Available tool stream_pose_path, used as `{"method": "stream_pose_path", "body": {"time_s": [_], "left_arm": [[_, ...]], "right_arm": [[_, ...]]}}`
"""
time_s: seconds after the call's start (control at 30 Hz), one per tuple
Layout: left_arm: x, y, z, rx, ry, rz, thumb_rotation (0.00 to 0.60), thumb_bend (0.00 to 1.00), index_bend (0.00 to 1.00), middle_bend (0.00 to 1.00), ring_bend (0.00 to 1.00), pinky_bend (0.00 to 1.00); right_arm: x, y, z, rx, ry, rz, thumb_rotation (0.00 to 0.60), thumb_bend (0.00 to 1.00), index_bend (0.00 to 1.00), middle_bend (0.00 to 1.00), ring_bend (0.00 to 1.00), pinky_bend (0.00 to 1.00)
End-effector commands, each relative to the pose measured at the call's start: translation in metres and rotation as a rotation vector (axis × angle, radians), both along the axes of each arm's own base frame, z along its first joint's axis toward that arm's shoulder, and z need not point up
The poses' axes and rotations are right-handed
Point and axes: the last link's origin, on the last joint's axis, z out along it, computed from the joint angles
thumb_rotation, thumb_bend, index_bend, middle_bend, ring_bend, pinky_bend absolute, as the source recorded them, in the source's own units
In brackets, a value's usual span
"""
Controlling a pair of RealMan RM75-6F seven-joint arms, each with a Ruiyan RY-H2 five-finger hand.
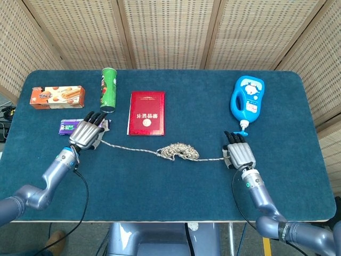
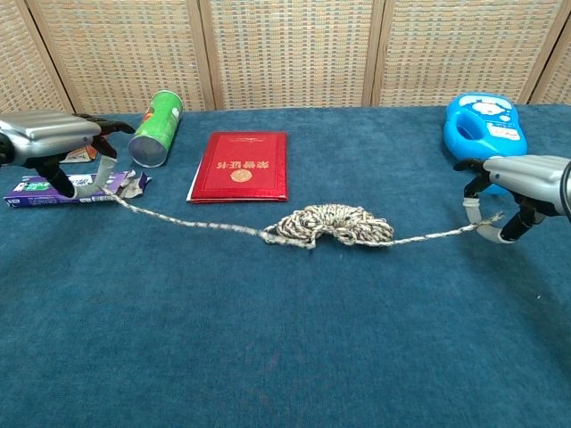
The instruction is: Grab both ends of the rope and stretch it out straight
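A speckled rope [image 1: 178, 151] [image 2: 332, 224] lies across the blue table, still bunched in a coil at its middle. My left hand [image 1: 88, 137] [image 2: 55, 143] holds the rope's left end at the table's left side, over the purple packet. My right hand [image 1: 238, 154] [image 2: 522, 181] pinches the right end at the right side, just below the blue bottle. Thin strands run out from the coil to each hand, raised slightly off the cloth near the hands.
A red booklet [image 1: 146, 112] lies behind the coil. A green can [image 1: 108, 89], an orange snack box [image 1: 57, 96] and a purple packet [image 1: 71, 126] sit at the back left. A blue bottle [image 1: 247, 101] lies at the back right.
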Motion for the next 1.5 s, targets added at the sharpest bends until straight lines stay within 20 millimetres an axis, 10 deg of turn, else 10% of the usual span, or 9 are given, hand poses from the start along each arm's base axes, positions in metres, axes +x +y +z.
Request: {"method": "stream_pose_path", "body": {"time_s": [0.03, 0.6, 0.7, 0.8, 0.93, 1.5], "left_arm": [[-0.020, -0.005, 0.012, 0.018, -0.010, 0.022, 0.600, 0.46, 0.77, 0.00, 0.00, 0.00], [-0.038, -0.009, 0.013, 0.017, -0.043, 0.024, 0.600, 0.46, 0.77, 0.00, 0.00, 0.00], [-0.038, -0.009, 0.012, 0.014, -0.055, 0.031, 0.600, 0.35, 0.46, 0.00, 0.00, 0.00], [-0.037, -0.012, 0.014, 0.009, -0.114, 0.053, 0.600, 0.09, 0.01, 0.00, 0.00, 0.00], [-0.034, -0.018, 0.038, 0.061, -0.229, 0.050, 0.600, 0.00, 0.00, 0.00, 0.00, 0.00], [-0.066, -0.137, 0.117, 0.345, -0.440, 0.158, 0.600, 0.00, 0.00, 0.00, 0.00, 0.00]], "right_arm": [[-0.003, 0.003, 0.003, -0.017, -0.004, -0.005, 0.600, 0.54, 0.67, 0.00, 0.00, 0.00], [-0.006, 0.009, 0.005, -0.026, 0.002, -0.010, 0.600, 0.54, 0.67, 0.00, 0.00, 0.00], [-0.007, 0.010, 0.005, -0.024, -0.011, -0.014, 0.600, 0.51, 0.60, 0.00, 0.00, 0.00], [-0.007, 0.011, 0.008, -0.026, -0.040, -0.017, 0.600, 0.22, 0.27, 0.00, 0.00, 0.00], [-0.006, 0.015, 0.028, -0.105, -0.117, 0.003, 0.600, 0.06, 0.09, 0.00, 0.00, 0.00], [-0.040, 0.085, 0.108, -0.301, -0.189, 0.182, 0.600, 0.00, 0.03, 0.00, 0.00, 0.00]]}}
